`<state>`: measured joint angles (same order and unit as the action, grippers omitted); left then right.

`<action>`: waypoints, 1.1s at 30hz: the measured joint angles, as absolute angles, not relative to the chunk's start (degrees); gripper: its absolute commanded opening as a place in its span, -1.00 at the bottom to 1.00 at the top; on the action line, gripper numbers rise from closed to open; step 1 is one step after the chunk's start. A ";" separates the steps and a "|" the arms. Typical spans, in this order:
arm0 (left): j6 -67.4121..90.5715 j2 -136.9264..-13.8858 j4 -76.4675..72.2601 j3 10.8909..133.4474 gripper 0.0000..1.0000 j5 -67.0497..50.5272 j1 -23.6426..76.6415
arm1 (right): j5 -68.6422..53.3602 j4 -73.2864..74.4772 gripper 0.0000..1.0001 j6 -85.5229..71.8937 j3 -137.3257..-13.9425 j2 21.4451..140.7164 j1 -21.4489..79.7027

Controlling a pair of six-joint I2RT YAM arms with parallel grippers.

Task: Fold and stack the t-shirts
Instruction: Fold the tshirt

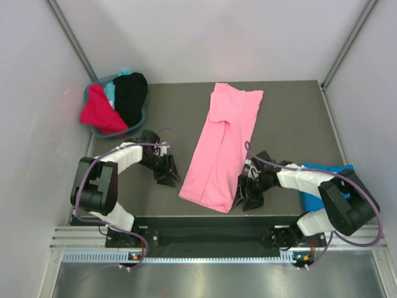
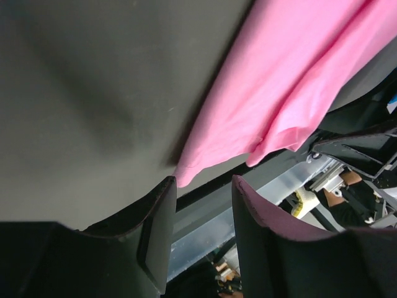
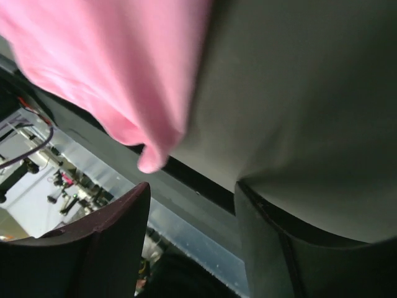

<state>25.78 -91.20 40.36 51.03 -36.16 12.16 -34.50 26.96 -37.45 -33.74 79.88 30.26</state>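
Note:
A pink t-shirt (image 1: 222, 146), folded into a long strip, lies slanted across the middle of the dark table (image 1: 291, 118). My left gripper (image 1: 169, 176) is open and empty just left of the strip's near corner; the shirt (image 2: 291, 81) fills the upper right of the left wrist view, above my open gripper (image 2: 203, 186). My right gripper (image 1: 248, 197) is open and empty just right of the near end; the shirt's corner (image 3: 124, 68) hangs ahead of my open gripper (image 3: 192, 192). A folded blue t-shirt (image 1: 322, 169) lies at the right, partly under my right arm.
A teal basket (image 1: 99, 127) at the far left corner holds red (image 1: 99, 113), teal and black (image 1: 131, 94) t-shirts. White walls close in the table on three sides. The table's near edge and a metal rail run just below both grippers.

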 measured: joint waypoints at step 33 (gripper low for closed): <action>28.84 -91.79 33.50 42.92 -0.17 -36.38 15.70 | -32.58 21.10 -0.24 -45.56 -34.50 85.01 36.34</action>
